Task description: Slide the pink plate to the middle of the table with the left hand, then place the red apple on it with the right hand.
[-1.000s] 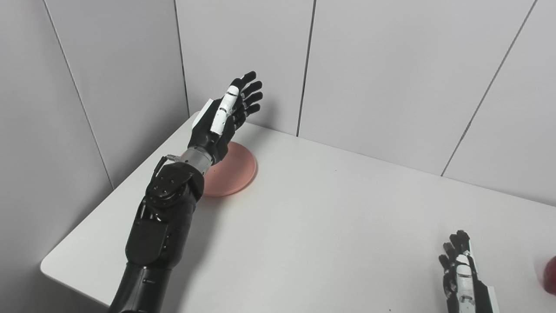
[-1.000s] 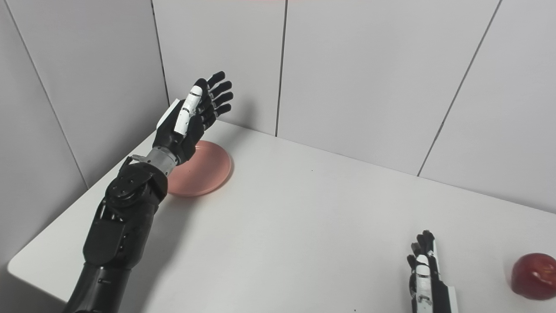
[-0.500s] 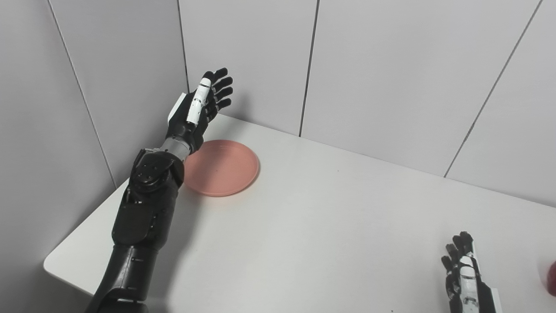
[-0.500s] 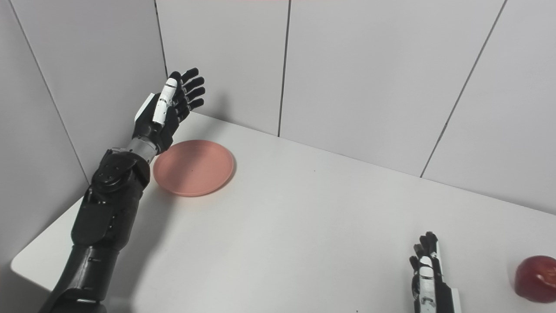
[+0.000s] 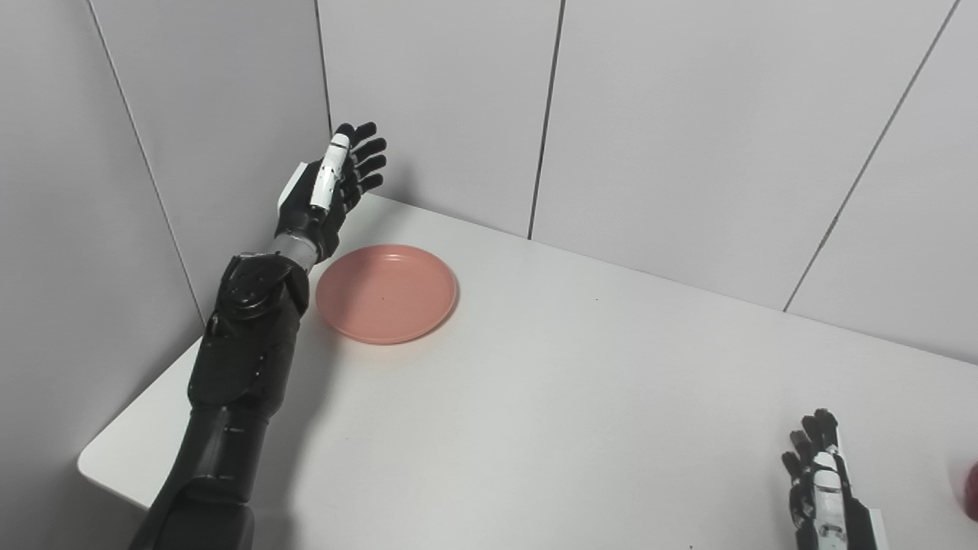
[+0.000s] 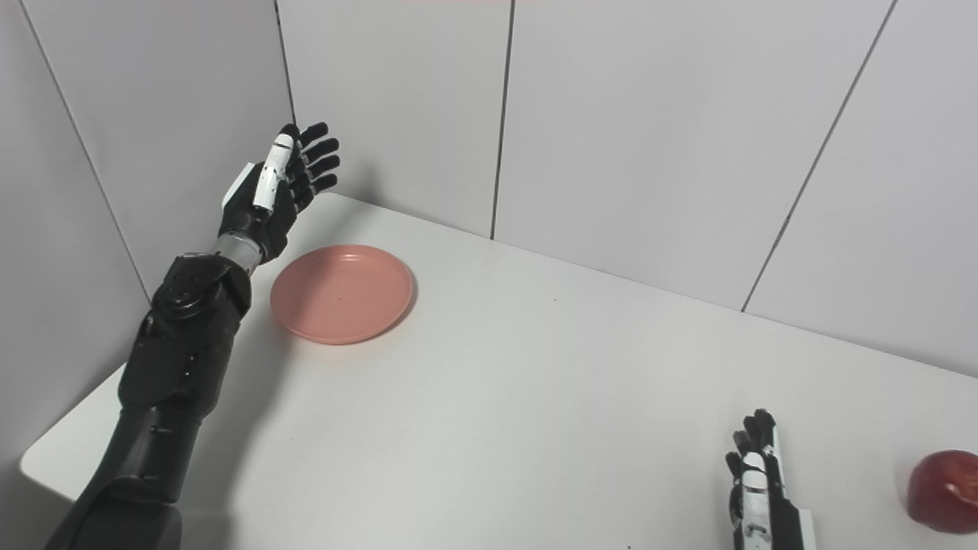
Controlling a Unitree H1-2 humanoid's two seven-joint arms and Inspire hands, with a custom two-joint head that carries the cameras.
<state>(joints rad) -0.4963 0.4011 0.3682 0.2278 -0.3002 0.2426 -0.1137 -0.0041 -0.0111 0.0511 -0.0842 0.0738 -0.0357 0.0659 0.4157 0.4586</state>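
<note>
The pink plate (image 5: pixel 386 293) lies flat near the table's far left corner. My left hand (image 5: pixel 328 189) is raised above the table just left of and behind the plate, open, fingers spread and pointing up, touching nothing. The red apple (image 6: pixel 945 490) sits at the right edge of the table, only a sliver of it in the left eye view. My right hand (image 6: pixel 756 489) rests low at the front right, left of the apple and apart from it, open with fingers extended.
The white table (image 5: pixel 573 397) is boxed in by grey wall panels (image 5: pixel 649 122) at the back and on the left. The table's left front corner (image 5: pixel 92 466) is rounded.
My left hand has swung left and back, off from above the plate to its left rear side, uncovering the plate. The right hand and the apple stay put.
</note>
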